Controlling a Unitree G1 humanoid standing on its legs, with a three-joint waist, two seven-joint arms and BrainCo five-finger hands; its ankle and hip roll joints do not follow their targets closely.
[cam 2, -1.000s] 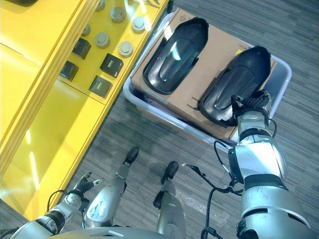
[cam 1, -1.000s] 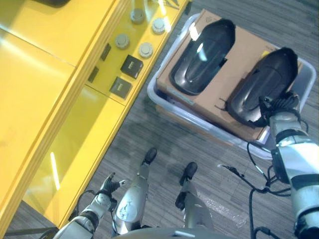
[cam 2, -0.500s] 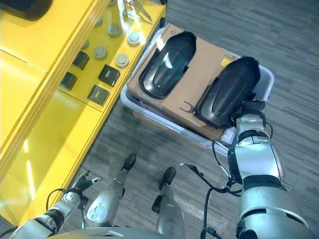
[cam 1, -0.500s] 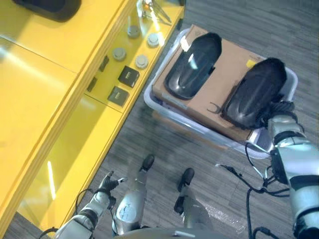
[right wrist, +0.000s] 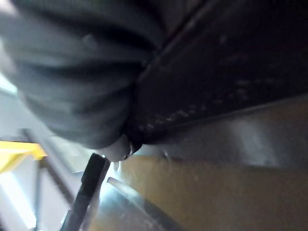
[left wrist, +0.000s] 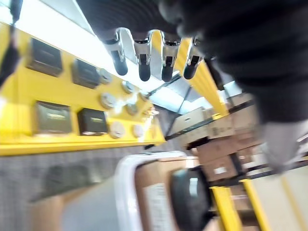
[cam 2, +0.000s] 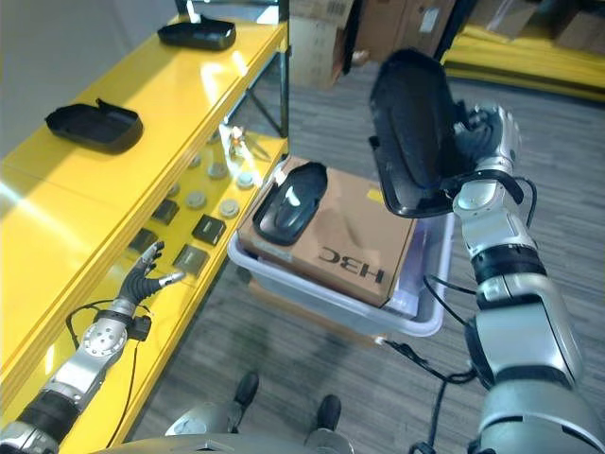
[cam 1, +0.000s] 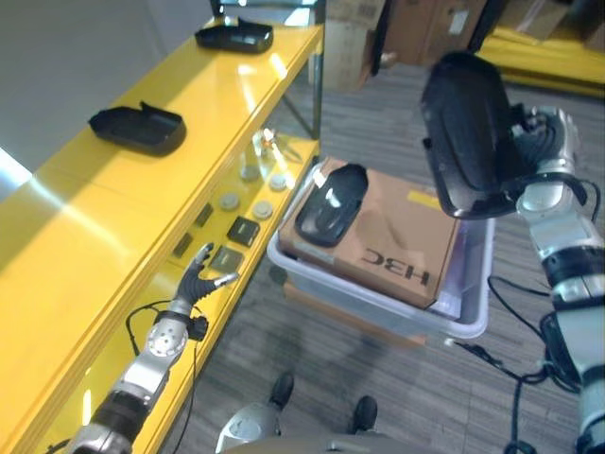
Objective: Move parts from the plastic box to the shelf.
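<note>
Above the plastic box [cam 1: 473, 312], right hand [cam 2: 487, 142] grasping a black part [cam 2: 411, 132] held upright; second part [cam 2: 288, 200] resting on cardboard [cam 2: 364, 232] inside; left hand [cam 2: 142, 279] fingers released beside the yellow shelf [cam 2: 104, 199]

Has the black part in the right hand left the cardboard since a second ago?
Yes. The right hand now holds the black part up above the cardboard, where the other part lies.

Right robot hand [cam 2: 484, 142] fingers hidden behind raised black part [cam 2: 413, 132]
</note>
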